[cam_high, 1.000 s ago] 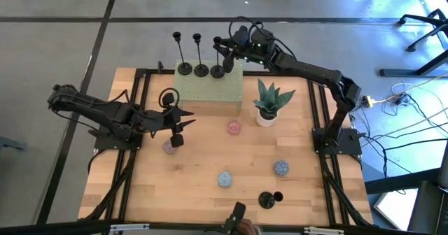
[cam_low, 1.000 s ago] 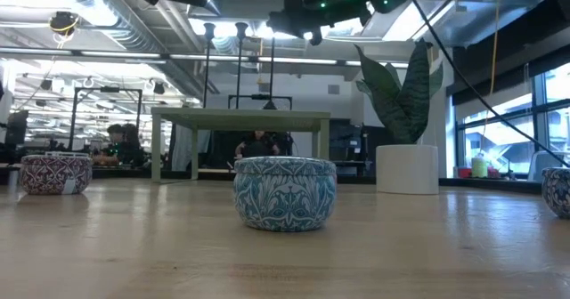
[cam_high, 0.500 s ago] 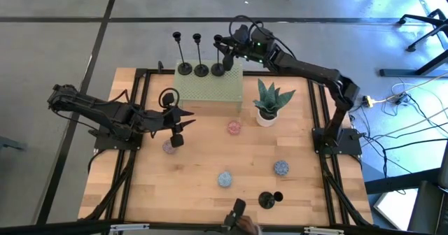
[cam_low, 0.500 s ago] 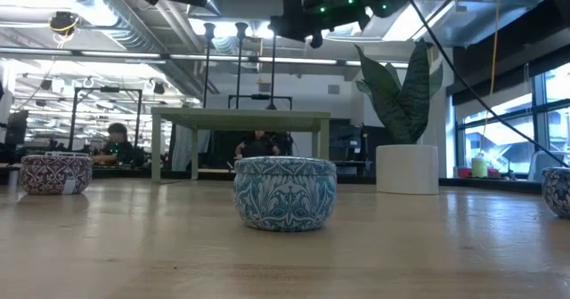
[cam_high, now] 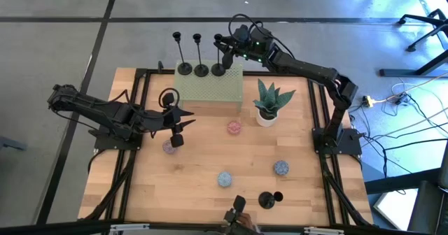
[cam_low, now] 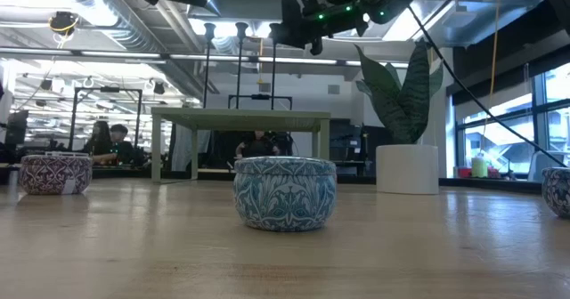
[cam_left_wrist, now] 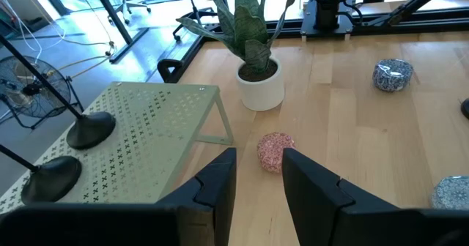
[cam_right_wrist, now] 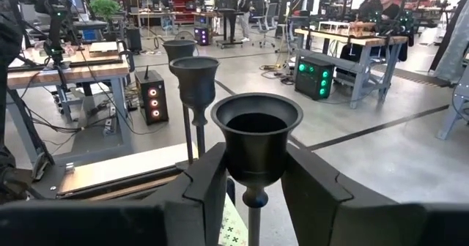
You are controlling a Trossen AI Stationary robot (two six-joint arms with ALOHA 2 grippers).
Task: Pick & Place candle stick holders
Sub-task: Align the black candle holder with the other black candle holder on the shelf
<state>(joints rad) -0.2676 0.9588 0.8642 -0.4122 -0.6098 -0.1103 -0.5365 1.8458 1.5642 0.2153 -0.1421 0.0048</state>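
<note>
**Candle stick holders: three on the green stand, one on the table's near edge**

The candle stick holder (cam_right_wrist: 256,136) nearest the right gripper (cam_high: 225,44) stands upright at the back corner of the perforated green stand (cam_high: 210,89). Its cup sits just ahead of and between the two dark fingers (cam_right_wrist: 209,180), which flank the stem below the cup at a narrow gap; contact with the stem cannot be told. In the overhead view this gripper hangs above that holder's round base (cam_high: 218,71).

Two more holders (cam_high: 201,69) (cam_high: 184,68) stand in a row beside it along the stand's back edge, all upright, their bases close together.

The left gripper (cam_high: 183,120) waits in front of the stand, off its front corner, with its fingers (cam_left_wrist: 220,184) slightly apart and holding nothing. Past them lies a small pink tin (cam_left_wrist: 275,150) on the table (cam_high: 203,193).

The potted green plant (cam_high: 268,101) stands beside the stand, opposite the left arm. Two blue tins (cam_high: 224,179) (cam_high: 281,168) sit well in front of the stand. The fourth holder (cam_high: 269,199) is farthest from the stand, near the table's front edge.
</note>
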